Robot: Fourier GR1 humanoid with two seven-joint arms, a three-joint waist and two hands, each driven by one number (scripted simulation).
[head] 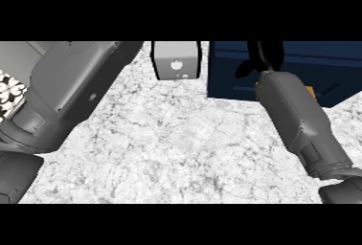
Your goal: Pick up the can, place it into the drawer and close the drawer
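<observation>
The counter (184, 143) looks like veined stone, the right forearm (300, 119) smooth matt plastic, the drawer (318, 57) matt.

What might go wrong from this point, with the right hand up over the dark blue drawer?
1. No can shows. The black right hand over the dark blue drawer may hide it, so closing might come too early.
2. The grey right forearm crosses the drawer's near edge and might block closing.
3. The light grey box stands close to the drawer's left side, so a sideways swing might knock it.
</observation>
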